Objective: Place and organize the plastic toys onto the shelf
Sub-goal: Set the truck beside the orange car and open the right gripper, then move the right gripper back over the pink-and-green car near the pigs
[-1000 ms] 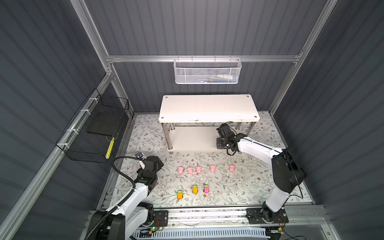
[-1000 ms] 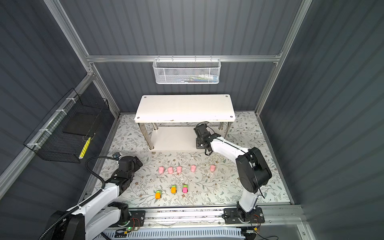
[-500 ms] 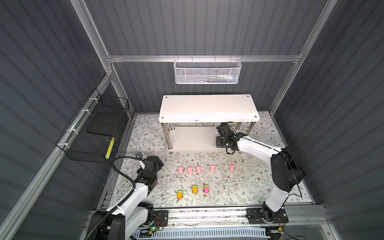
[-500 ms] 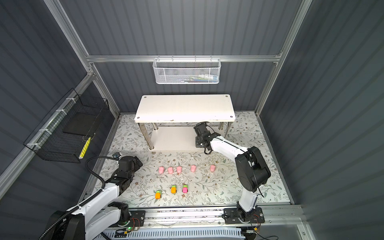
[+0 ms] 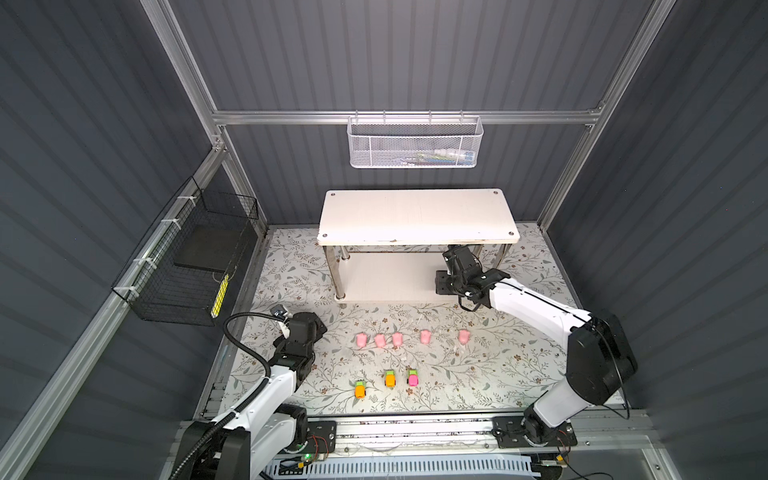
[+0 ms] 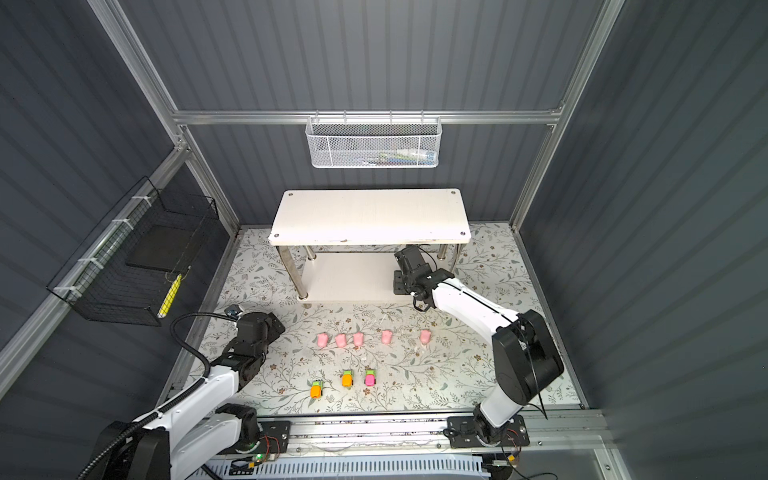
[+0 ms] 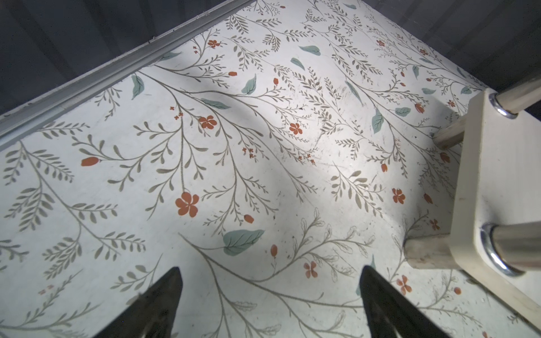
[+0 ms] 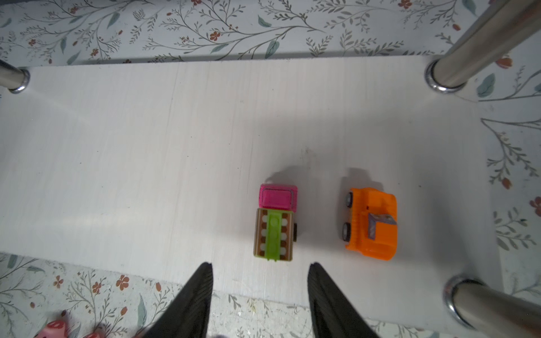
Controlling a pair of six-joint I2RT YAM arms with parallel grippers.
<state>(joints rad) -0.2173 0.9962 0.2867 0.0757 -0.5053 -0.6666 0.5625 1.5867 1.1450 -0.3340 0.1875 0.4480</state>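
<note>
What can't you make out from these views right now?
Pink-and-green toy car and orange toy car on the white two-tier shelf's lower board: both top views, hidden by its top board and the right gripper.
Contents of white mesh basket: top views, too small.
Pale pink pig figure: right wrist view, cut off by edge.

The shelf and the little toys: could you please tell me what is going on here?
The robot is moving toys onto the shelf. Its lower board holds two cars, and the right gripper hangs open and empty just in front of them. The left gripper is open too, over the mat near the shelf's left end. Five pigs and three cars are not yet shelved, lined up on the mat.
</note>
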